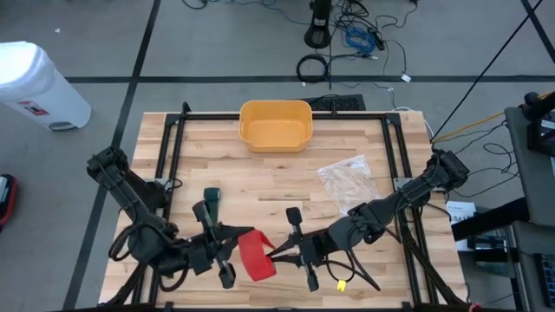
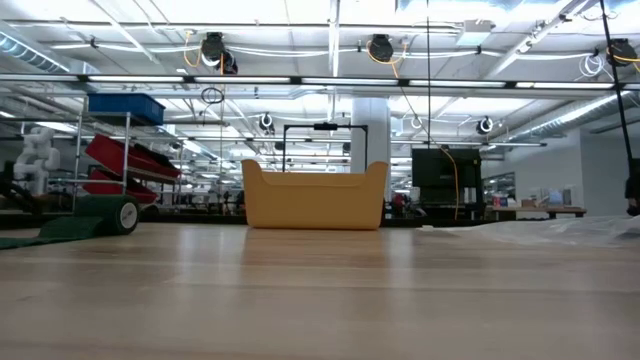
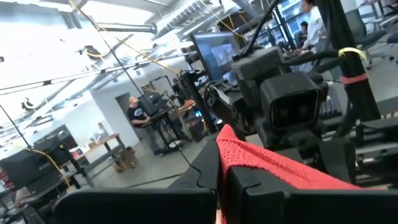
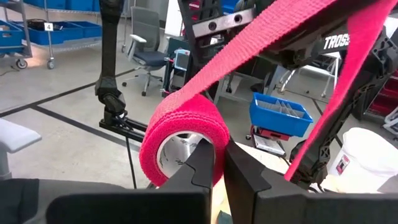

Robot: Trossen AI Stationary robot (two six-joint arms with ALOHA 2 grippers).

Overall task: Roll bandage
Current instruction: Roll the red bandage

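Yellow bin and plastic bag lie behind bandage.

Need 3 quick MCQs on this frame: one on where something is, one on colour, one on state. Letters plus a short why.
1. Where does the yellow bin sit?
A. at the table's far edge, in the middle
B. between the two grippers
C. on the floor

2. What colour is the bandage?
A. white
B. red
C. blue

3. How is the bandage held?
A. lying loose on the table
B. by the left gripper alone
C. between both grippers, the right gripper shut on its roll end

Key: 1 A, the high view shows it at the far edge. 2 B, red in the high and both wrist views. 3 C, the right wrist view shows fingers pinching the roll; the left wrist view shows the strip clamped.
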